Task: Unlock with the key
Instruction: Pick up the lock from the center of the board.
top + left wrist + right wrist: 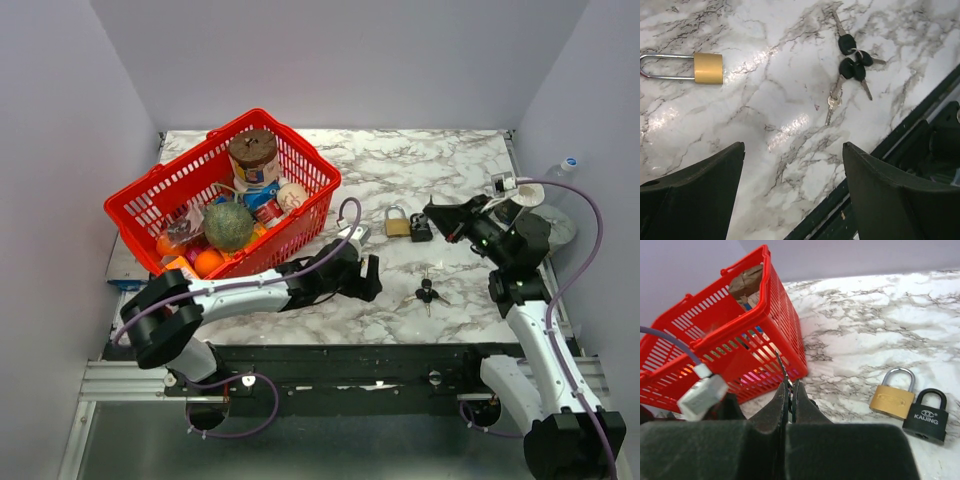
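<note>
A brass padlock and a black padlock lie side by side on the marble table. Both also show in the right wrist view, brass and black. My right gripper hovers just right of the black padlock. It is shut on a key whose blade sticks out past the fingertips. A bunch of black-headed keys lies on the table nearer the front. My left gripper is open and empty left of that bunch. Its view shows the bunch and the brass padlock.
A red basket full of groceries stands at the back left, close to the left arm; it also shows in the right wrist view. The table's black front rail runs just below the keys. A white cup sits by the right arm.
</note>
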Tool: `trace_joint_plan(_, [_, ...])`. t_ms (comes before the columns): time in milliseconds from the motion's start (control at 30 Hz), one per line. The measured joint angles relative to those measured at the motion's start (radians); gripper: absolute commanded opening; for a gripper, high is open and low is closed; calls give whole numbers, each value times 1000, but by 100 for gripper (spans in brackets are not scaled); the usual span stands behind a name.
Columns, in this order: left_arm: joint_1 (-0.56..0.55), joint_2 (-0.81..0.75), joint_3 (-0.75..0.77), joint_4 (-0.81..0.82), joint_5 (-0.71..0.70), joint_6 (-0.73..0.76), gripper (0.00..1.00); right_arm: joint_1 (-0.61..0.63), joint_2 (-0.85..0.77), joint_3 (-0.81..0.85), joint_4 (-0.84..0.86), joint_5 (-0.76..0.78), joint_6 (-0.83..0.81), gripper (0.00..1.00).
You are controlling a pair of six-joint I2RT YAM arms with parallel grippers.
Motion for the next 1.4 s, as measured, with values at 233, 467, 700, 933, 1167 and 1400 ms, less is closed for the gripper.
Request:
trace_joint_plan(233, [43, 159, 72, 23, -27, -103, 89, -13, 21, -8, 73, -26, 51, 1])
trace_joint_plan(467, [105, 279, 85, 40, -27, -158, 89, -48, 14, -15, 77, -36, 50, 1])
trace_joint_plan(700, [113, 365, 196, 18, -44, -147, 89, -53, 13, -16, 78, -39, 49, 1])
trace_joint_plan(933, [125, 465, 345, -53, -90, -85, 89, -53, 14, -16, 78, -39, 42, 1])
trace_joint_plan(1167, [140, 501, 407, -109, -136, -31, 89, -54, 17, -16, 77, -39, 34, 1])
trace_joint_plan(1400, [154, 537, 460, -135, -151, 17, 88, -54, 19, -16, 77, -39, 33, 1])
